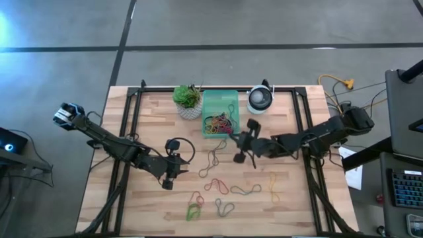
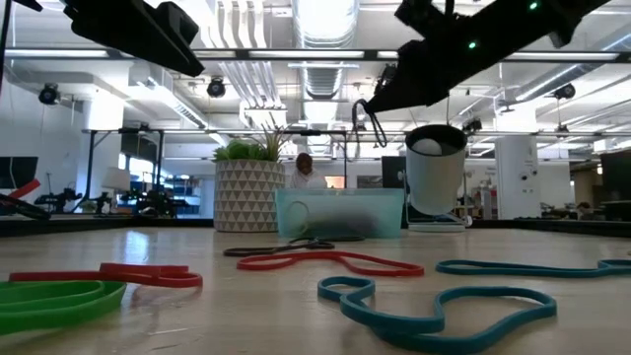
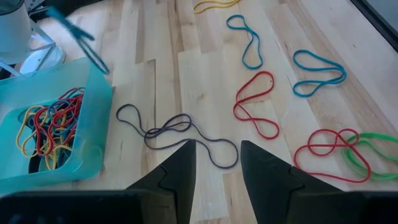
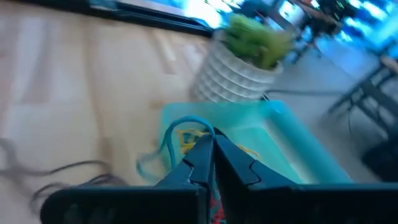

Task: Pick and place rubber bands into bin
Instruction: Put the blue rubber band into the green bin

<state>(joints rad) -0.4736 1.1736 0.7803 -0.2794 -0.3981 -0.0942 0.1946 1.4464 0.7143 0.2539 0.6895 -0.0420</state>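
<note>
A teal rubber band (image 4: 180, 127) hangs pinched in the right gripper (image 4: 210, 149), jaws closed tight on it, just above the bin's (image 1: 218, 99) five o'clock corner. The bin sits at the table's (image 1: 291, 198) twelve o'clock, already holding bands. The left gripper (image 3: 214, 165) hovers at nine o'clock, jaws parted and empty, over bare table.

Right wrist picture: all blurry. The bin (image 4: 292, 146) and the pot (image 4: 239, 74) behind it look smeared.
Band in right gripper (image 4: 211, 146): a blue band (image 4: 177, 127) hangs by the tips; its lower part is too blurry to follow.
Bin from the table: the front wall (image 2: 340, 215) is cloudy, so the bands inside stay hidden.
Green band (image 3: 373, 155): cut off by the picture's edge.
</note>
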